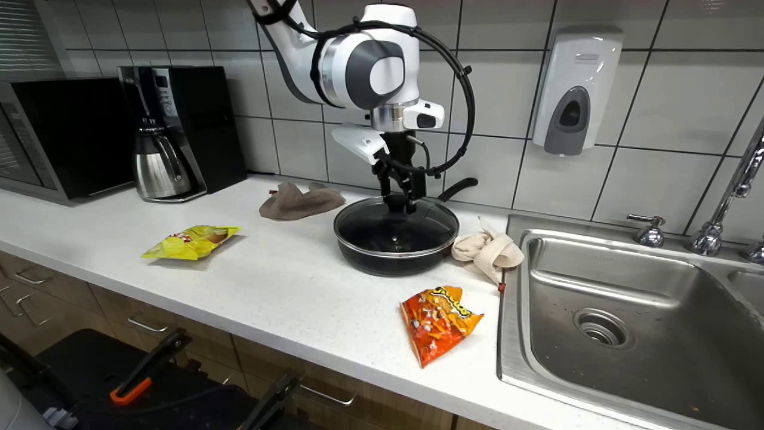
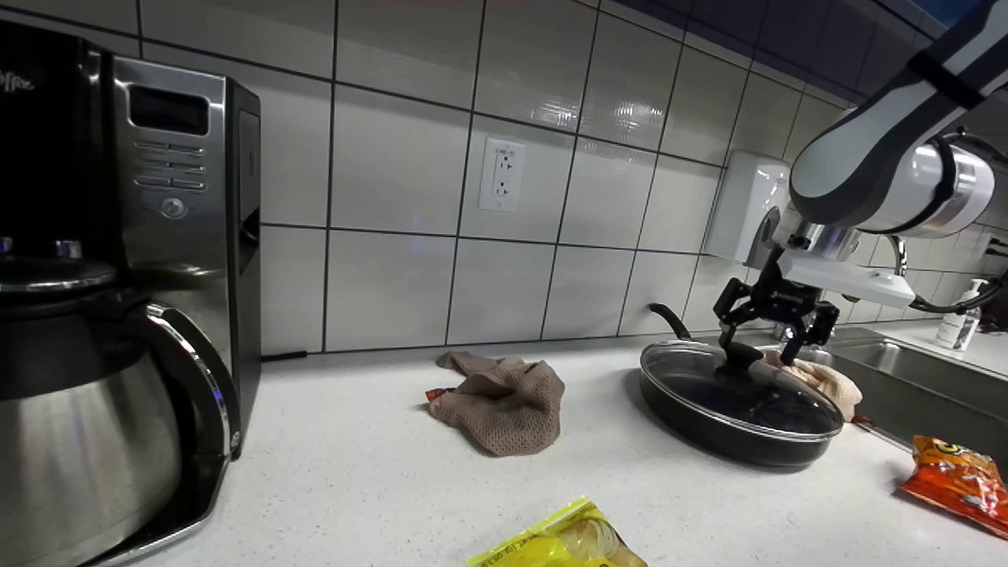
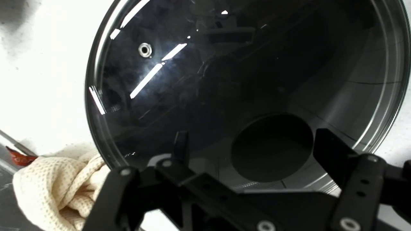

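A black pan (image 1: 388, 263) stands on the white counter under a glass lid (image 2: 768, 398) with a metal rim. Its handle (image 2: 669, 319) points back toward the tiled wall. My gripper (image 3: 251, 135) is pointed down over the lid, open. Between its spread fingers, in the wrist view, lies the round black lid knob (image 3: 272, 147), closer to the right-hand finger. In an exterior view one finger (image 2: 726, 339) stands right by the knob; I cannot tell whether they touch. A small steam vent (image 3: 145, 50) shows in the glass.
A cream cloth (image 1: 489, 254) lies between the pan and the sink (image 1: 512, 352). A brown cloth (image 2: 504, 402) rests to the pan's other side. A yellow snack bag (image 1: 194, 242) and an orange bag (image 1: 439, 322) lie toward the front. A coffee maker (image 1: 209, 131) stands near the wall.
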Robot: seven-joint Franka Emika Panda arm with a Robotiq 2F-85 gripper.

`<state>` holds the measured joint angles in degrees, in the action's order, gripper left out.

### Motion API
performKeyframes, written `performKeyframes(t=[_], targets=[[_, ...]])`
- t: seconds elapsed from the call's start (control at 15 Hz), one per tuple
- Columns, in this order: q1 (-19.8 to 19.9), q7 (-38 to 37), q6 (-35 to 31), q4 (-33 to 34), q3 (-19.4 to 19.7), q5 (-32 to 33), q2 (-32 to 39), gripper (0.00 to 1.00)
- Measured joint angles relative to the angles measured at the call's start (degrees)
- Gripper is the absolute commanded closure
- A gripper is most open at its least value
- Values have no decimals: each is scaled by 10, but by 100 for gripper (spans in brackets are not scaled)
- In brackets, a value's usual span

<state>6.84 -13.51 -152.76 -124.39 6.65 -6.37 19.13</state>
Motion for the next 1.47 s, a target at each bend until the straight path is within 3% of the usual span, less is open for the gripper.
performKeyframes(t=[0.53,0.6,0.67,0.93,1.47], targets=[[-6,0,0,16,-2,-3,18,0],[-7,0,0,18,-2,-3,20,25],[-8,0,0,19,-2,-3,21,28],[-12,0,-5,21,1,1,21,58],[-26,0,-37,7,8,20,14,61]])
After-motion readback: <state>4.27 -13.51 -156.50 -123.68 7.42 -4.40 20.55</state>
